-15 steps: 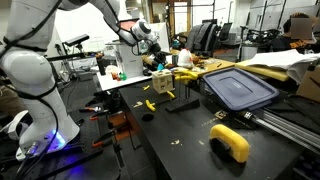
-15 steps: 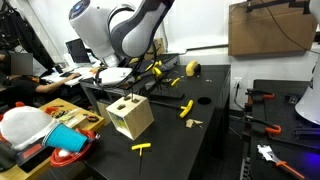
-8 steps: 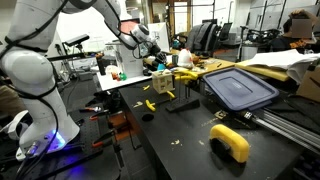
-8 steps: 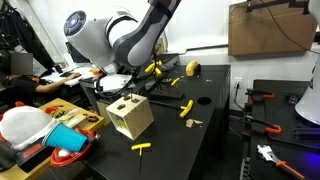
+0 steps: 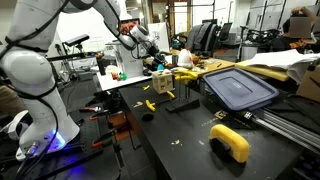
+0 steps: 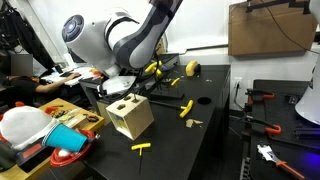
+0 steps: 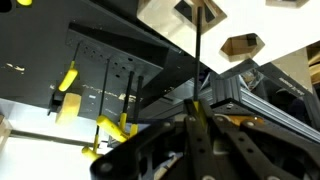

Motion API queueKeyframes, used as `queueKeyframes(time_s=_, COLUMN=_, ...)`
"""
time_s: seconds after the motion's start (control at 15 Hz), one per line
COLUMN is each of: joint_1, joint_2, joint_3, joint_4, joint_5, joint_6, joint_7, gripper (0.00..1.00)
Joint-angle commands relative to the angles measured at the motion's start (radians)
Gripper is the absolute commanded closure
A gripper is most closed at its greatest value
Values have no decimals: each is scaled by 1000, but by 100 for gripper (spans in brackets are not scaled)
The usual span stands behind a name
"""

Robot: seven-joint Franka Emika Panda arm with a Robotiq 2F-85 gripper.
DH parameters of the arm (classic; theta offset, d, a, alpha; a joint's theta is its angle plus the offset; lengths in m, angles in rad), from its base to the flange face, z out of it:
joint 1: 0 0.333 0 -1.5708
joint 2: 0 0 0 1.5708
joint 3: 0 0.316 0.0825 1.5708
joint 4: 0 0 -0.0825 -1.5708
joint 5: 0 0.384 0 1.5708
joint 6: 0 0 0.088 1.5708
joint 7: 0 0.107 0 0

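Claw point(image 7: 198, 128) is closed almost fully on a yellow-handled rod point(image 7: 197, 55), held in the air above and near the wooden box point(image 6: 130, 116) on the black surface point(image 6: 205, 140). Risk noted: the hold is narrow. The thin rod may pivot, slip free, or strike the box top and fall among the loose yellow pieces point(image 6: 185, 108).
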Motion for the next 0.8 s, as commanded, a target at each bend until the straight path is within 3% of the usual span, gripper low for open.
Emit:
queueKeyframes(time_s=0.0, joint_1=-25, joint_2=-22, joint_3=45, joint_4=-23, joint_5=21, joint_6=-15, joint_7=-57, gripper=98)
queueKeyframes(time_s=0.73, joint_1=2, joint_2=13, joint_3=39, joint_4=-18, joint_5=-82, joint_6=-11, joint_7=-20, gripper=98)
